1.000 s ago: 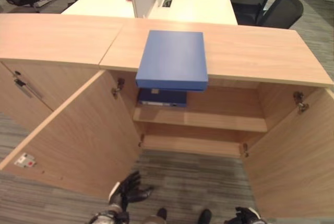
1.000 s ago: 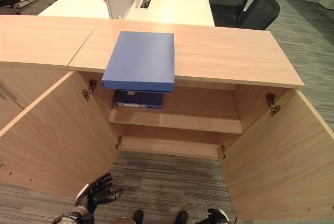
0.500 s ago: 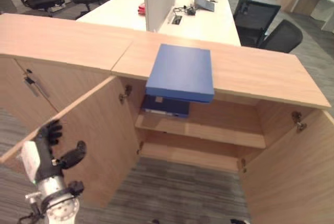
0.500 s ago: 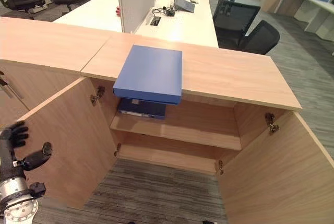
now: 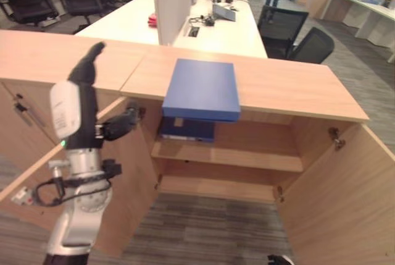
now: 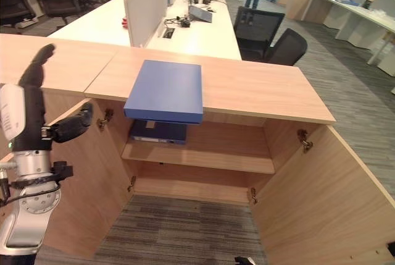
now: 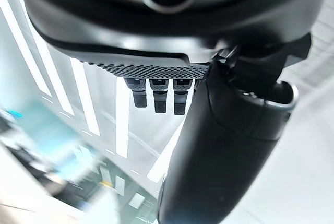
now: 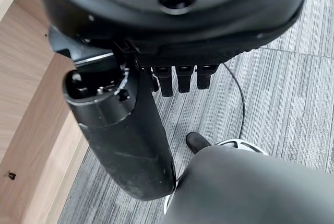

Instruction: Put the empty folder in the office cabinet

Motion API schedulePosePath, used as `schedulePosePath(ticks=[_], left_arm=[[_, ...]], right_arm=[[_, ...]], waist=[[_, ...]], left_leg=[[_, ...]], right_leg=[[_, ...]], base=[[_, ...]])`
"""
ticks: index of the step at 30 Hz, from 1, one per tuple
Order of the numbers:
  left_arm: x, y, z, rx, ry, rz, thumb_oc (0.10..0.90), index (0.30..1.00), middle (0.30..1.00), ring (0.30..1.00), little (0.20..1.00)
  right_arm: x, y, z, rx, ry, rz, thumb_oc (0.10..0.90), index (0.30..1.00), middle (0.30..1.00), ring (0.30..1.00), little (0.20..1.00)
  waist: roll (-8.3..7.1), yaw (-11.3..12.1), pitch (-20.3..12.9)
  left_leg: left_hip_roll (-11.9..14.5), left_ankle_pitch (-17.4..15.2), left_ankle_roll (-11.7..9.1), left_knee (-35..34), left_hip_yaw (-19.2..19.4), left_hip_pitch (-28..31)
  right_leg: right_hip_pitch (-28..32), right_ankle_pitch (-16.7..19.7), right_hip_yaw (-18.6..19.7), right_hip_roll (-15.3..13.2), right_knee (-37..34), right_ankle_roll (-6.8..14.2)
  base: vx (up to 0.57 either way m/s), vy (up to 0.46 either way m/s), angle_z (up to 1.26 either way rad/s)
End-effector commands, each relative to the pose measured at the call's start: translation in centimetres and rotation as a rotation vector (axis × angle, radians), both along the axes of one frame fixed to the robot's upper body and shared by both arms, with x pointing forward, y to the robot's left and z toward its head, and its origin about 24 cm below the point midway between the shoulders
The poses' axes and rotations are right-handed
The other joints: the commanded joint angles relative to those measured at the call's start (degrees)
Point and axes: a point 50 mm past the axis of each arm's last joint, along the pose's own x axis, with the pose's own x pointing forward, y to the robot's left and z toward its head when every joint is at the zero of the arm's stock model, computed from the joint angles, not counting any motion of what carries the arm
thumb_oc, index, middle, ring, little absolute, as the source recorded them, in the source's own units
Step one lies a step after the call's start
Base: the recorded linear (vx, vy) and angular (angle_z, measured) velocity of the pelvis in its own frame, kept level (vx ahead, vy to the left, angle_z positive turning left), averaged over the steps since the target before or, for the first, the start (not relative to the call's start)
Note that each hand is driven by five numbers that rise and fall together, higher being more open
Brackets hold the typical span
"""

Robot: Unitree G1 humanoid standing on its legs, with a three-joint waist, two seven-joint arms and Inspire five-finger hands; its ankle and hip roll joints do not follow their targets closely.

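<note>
While the head views take in the whole cabinet (image 5: 321, 178), each wrist view shows little beyond its own hand. The left hand (image 5: 86, 92) is raised in front of the open left door (image 5: 129, 172), fingers straight and pointing up, thumb spread toward the cabinet opening; it holds nothing. Its wrist view shows the same hand (image 7: 209, 145) with fingers extended against bright ceiling lights. The right hand (image 8: 156, 88) appears in its own wrist view, hanging over grey carpet (image 8: 292, 104) beside the open right door (image 8: 26, 109); its fingers are straight and empty.

The blue folder (image 5: 202, 89) lies flat on the cabinet top (image 5: 296, 86), its near edge overhanging the front edge above the opening, well apart from both hands. Both doors stand open. On the upper shelf (image 5: 247, 154), at its left end, lies a second blue folder (image 5: 188, 130), directly below the one on top. Behind the cabinet stand a white desk (image 5: 228, 30) and black office chairs (image 5: 296, 30).
</note>
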Motion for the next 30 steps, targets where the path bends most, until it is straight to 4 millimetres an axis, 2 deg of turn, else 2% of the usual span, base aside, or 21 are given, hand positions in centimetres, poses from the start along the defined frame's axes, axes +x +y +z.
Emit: schedulePosePath(ticks=[1, 8, 17, 25, 30], left_arm=[[-1.5, -3.4, 5.9, 0.155, -0.313, -0.178, 0.800, 0.900, 0.900, 0.900, 0.900], [-0.3, -6.7, 7.3, 0.233, -0.349, -0.314, 0.800, 0.900, 0.900, 0.900, 0.900], [0.4, -9.0, 8.4, 0.362, -0.366, -0.397, 0.800, 0.900, 0.900, 0.900, 0.900], [1.2, -9.0, 7.5, 0.444, -0.281, -0.391, 0.800, 0.900, 0.900, 0.900, 0.900], [1.9, -7.9, 5.5, 0.470, -0.164, -0.354, 0.800, 0.900, 0.900, 0.900, 0.900]], right_arm=[[0.1, 0.2, -0.1, -0.025, 0.026, 0.102, 0.800, 0.900, 0.900, 0.900, 0.900], [-0.1, -0.4, 0.0, -0.040, 0.037, 0.107, 0.800, 0.900, 0.900, 0.900, 0.900], [-1.0, -1.2, -0.1, -0.051, 0.076, 0.102, 0.800, 0.900, 0.900, 0.900, 0.900], [-1.5, -1.7, -0.2, -0.057, 0.095, 0.094, 0.800, 0.900, 0.900, 0.900, 0.900], [-1.6, -1.8, -0.2, -0.047, 0.100, 0.077, 0.800, 0.900, 0.900, 0.900, 0.900]], waist=[[0.18, -1.6, -3.0], [0.45, -3.5, -3.4], [1.34, -5.0, -4.0], [2.07, -5.5, -4.3], [2.21, -5.5, -4.3]], left_leg=[[-1.2, -3.4, -0.5, -1.5, -2.1, -1.2], [-1.2, -4.1, -0.2, -1.5, -1.1, -0.3], [-1.3, -4.7, -0.1, -1.5, -0.3, 0.6], [-1.5, -4.9, 0.1, -1.5, 0.2, 1.2], [-1.4, -5.1, 0.3, -1.5, 0.5, 1.6]], right_leg=[[4.3, -5.3, 0.7, -0.7, 0.6, 4.4], [4.5, -5.2, 1.7, -0.7, 0.5, 4.8], [4.8, -5.3, 2.7, -0.9, 0.4, 5.0], [5.0, -5.4, 3.2, -0.9, 0.4, 5.2], [5.0, -5.5, 3.8, -0.8, 0.4, 5.1]], base=[[0.02, 0.018, -0.18], [0.02, 0.015, -0.08], [0.02, 0.011, -0.07], [0.01, 0.009, -0.04], [0.01, 0.007, -0.04]])
